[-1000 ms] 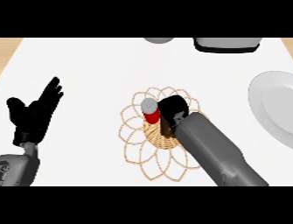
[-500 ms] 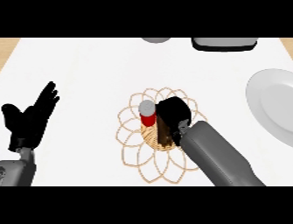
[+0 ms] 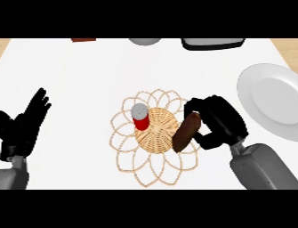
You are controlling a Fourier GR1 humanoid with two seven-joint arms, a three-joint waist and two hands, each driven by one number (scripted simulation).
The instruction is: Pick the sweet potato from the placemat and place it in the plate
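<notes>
Two hands: both black, on grey forearms rising from the near edge of the white surface (image 3: pixel 79 75).
Right hand (image 3: pixel 218 122): at the right rim of the mat, fingers (image 3: pixel 197 106) and thumb curled round the sweet potato, pinching it.
Sweet potato: long dark brown sweet potato (image 3: pixel 187 131), tilted, upper end toward the far edge; its lower end overlaps the mat's woven centre, its right side lies against the fingertips. Whether it touches the mat or is lifted off it, cannot tell.
Placemat: round wicker placemat (image 3: pixel 128 162) with a tan woven centre and looped petal border, in the middle of the surface.
Shaker: small red cylinder with a grey cap (image 3: pixel 140 116), on the left part of the woven centre, just beside the sweet potato but apart from it.
Plate: round white plate (image 3: pixel 276 102), at the right edge of the surface, near the right hand, not touching it.
Left hand (image 3: pixel 18 129): near the left edge, well apart from the mat, fingers straight and spread, pointing up, holding nothing.
Far edge: grey rounded object (image 3: pixel 144 41), grey rectangular object with a black rim (image 3: pixel 213 43), small reddish-brown piece (image 3: pixel 84 39), all cut off by the view.
</notes>
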